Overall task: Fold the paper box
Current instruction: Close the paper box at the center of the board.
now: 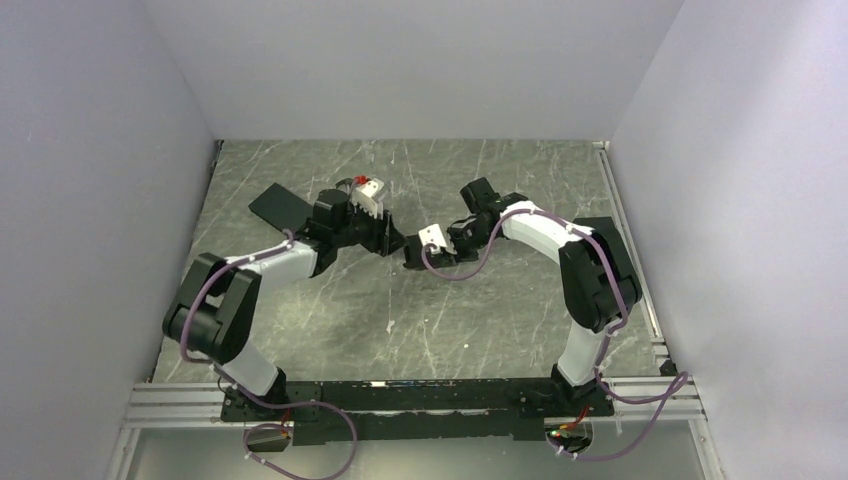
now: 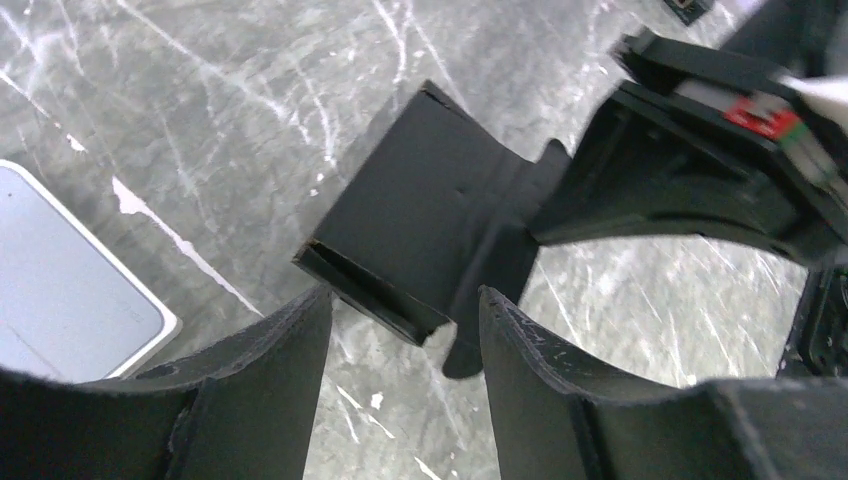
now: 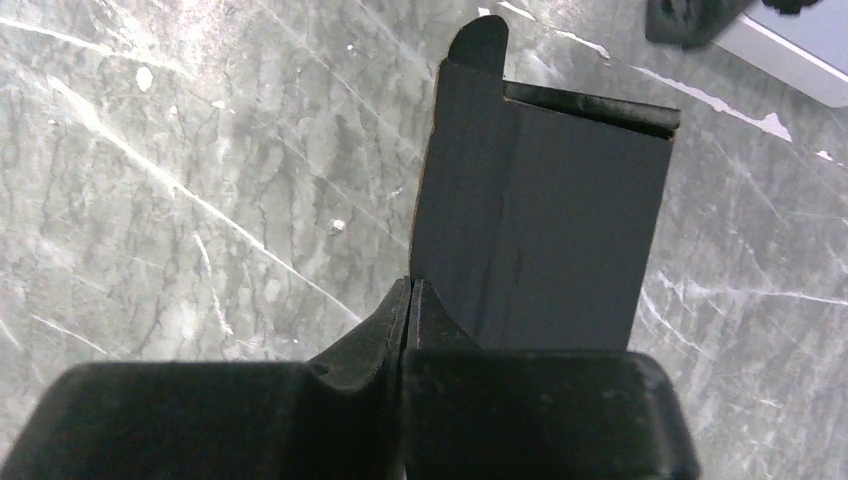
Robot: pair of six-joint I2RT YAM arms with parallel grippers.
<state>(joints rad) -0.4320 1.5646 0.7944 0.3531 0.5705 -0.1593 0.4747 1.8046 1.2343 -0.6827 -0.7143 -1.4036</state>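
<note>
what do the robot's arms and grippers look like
The left arm and right arm match: white rounded links between bulky black joints, a lilac cable looped along each. The left gripper and right gripper have matte black, wedge-shaped fingers with scuffed edges.

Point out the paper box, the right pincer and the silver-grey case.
paper box (image 2: 420, 215): left wrist view, on its broad flat panel.
right pincer (image 3: 410, 290): right wrist view, at the closed fingertips pinching the box's edge.
silver-grey case (image 2: 60, 300): left wrist view, on its flat top face.
</note>
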